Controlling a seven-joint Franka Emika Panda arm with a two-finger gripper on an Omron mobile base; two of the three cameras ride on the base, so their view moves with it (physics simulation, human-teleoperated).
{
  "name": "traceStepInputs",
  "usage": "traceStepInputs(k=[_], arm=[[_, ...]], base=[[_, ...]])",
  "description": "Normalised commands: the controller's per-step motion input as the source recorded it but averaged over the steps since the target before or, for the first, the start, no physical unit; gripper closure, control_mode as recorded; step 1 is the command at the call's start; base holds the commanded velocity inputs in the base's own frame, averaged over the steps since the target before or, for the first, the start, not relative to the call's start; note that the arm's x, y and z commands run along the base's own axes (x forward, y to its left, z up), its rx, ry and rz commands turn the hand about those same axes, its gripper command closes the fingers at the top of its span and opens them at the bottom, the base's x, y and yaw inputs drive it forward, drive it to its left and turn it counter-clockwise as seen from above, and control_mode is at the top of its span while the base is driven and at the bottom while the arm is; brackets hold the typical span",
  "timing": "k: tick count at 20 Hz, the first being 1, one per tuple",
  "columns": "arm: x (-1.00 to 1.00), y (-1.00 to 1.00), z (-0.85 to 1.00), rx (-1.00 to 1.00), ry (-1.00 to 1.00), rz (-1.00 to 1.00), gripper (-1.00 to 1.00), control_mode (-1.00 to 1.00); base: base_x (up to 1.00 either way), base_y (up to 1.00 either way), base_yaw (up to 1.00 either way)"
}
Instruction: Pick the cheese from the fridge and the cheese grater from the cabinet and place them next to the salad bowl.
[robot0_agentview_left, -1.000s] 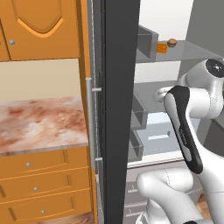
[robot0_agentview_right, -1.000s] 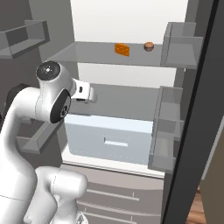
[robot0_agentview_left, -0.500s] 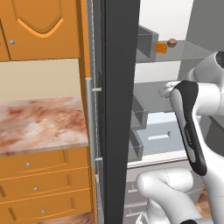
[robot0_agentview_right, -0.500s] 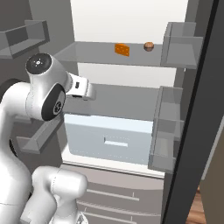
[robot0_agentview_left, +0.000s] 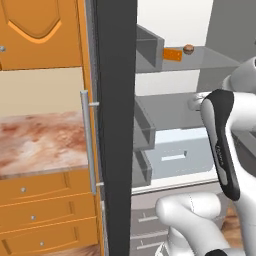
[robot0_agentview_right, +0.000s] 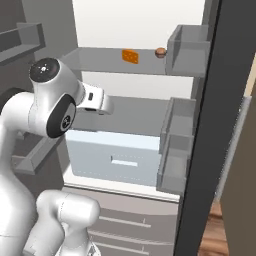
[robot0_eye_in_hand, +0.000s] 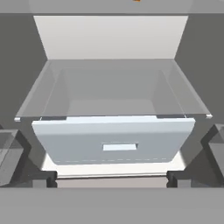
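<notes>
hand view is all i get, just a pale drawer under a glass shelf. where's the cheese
Observer: The cheese lies on the shelf above that glass one, toward the back.
Operator: anything beside it
Observer: A small round brown thing sits close by, on the side toward the door bins.
Operator: is the fridge door in my way
Observer: No, in the left base view the fridge door is swung wide, standing edge-on in front of the orange drawers.
</notes>
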Motion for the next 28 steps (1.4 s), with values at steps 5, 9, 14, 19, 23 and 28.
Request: traceStepInputs(k=[5,9,14,19,23,28], arm=[[0.0,0.0,0.0,0.0,0.0,0.0,-1.0,1.0],[0.0,0.0,0.0,0.0,0.0,0.0,-1.0,1.0],[0.0,0.0,0.0,0.0,0.0,0.0,-1.0,1.0],[0.0,0.0,0.0,0.0,0.0,0.0,-1.0,1.0],[0.0,0.0,0.0,0.0,0.0,0.0,-1.0,1.0],[0.0,0.0,0.0,0.0,0.0,0.0,-1.0,1.0]], base=[[0.46,0.2,-0.09],[0.99,0.3,-0.12],[0.92,-0.29,-0.09],[0.31,-0.8,-0.1],[0.43,-0.7,-0.11],[0.54,-0.26,-0.32]])
